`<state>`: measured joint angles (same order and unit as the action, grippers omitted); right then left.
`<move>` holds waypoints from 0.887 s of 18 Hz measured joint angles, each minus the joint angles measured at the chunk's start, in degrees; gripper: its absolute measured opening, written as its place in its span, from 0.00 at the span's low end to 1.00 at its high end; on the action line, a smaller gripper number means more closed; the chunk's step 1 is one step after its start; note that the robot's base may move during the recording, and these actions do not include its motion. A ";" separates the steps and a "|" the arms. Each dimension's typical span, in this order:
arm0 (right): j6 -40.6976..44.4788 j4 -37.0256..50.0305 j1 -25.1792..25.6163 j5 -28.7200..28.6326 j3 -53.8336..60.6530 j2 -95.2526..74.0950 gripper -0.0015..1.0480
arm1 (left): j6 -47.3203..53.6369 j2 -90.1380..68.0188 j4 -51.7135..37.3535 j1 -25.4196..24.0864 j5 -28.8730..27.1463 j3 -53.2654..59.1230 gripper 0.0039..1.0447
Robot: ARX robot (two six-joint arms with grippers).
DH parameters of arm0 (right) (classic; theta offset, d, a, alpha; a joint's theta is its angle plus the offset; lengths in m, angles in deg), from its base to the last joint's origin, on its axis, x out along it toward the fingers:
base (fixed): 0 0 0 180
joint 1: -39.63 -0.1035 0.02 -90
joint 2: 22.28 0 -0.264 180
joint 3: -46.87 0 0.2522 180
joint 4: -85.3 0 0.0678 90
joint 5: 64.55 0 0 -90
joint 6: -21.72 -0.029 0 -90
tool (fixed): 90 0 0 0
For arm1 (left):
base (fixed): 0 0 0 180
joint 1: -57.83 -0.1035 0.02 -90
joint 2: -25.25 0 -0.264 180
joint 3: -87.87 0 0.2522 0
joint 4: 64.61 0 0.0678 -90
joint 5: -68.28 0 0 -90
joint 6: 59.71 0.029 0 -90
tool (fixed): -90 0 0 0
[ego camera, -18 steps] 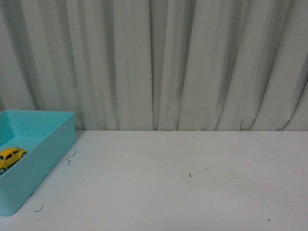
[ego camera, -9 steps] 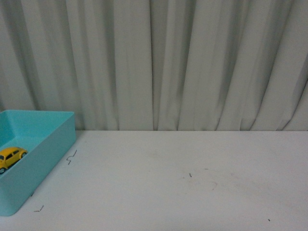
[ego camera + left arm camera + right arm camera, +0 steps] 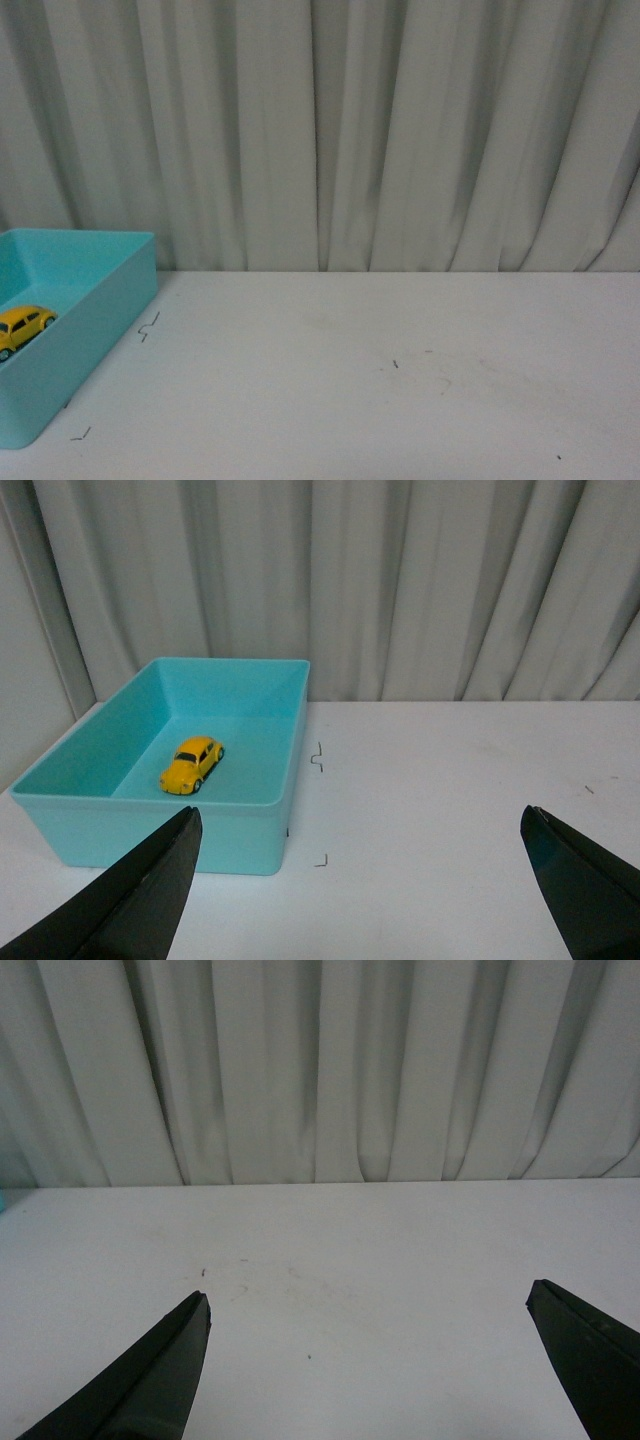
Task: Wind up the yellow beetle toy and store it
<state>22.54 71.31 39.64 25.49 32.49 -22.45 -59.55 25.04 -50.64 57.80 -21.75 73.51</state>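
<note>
The yellow beetle toy (image 3: 24, 325) lies inside the turquoise bin (image 3: 95, 325) at the table's far left. It also shows in the left wrist view (image 3: 192, 764), resting on the floor of the bin (image 3: 240, 830). My left gripper (image 3: 360, 825) is open and empty, hanging back from the bin's near corner over the white table. My right gripper (image 3: 368, 1305) is open and empty over bare table, facing the curtain. Neither arm shows in the front view.
A white table (image 3: 400, 380) with small dark marks (image 3: 148, 326) near the bin. A grey-white curtain (image 3: 350, 130) closes off the back. The curtain also stands beside the bin in the left wrist view.
</note>
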 joint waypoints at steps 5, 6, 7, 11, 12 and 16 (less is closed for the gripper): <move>0.00 0.11 0.00 0.00 0.00 0.00 0.94 | 0.00 0.00 -0.11 0.00 0.00 0.00 0.94; 0.00 0.20 0.00 -0.02 0.00 0.00 0.94 | 0.02 0.00 -0.07 0.00 0.00 0.00 0.94; 0.00 0.07 0.00 0.02 0.00 0.00 0.94 | 0.00 0.00 -0.15 0.00 0.02 0.00 0.94; -0.02 0.04 0.00 -0.02 0.00 -0.02 0.94 | 0.02 0.00 0.02 0.00 0.04 0.00 0.94; -0.02 0.02 0.00 0.00 0.00 -0.02 0.94 | 0.00 0.00 0.02 0.00 0.04 0.00 0.94; -0.17 0.00 0.00 0.02 0.00 -0.02 0.94 | -0.13 0.00 0.07 0.00 0.11 0.00 0.94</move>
<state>22.36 71.31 39.64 25.51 32.49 -22.47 -59.68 25.04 -50.58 57.80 -21.64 73.51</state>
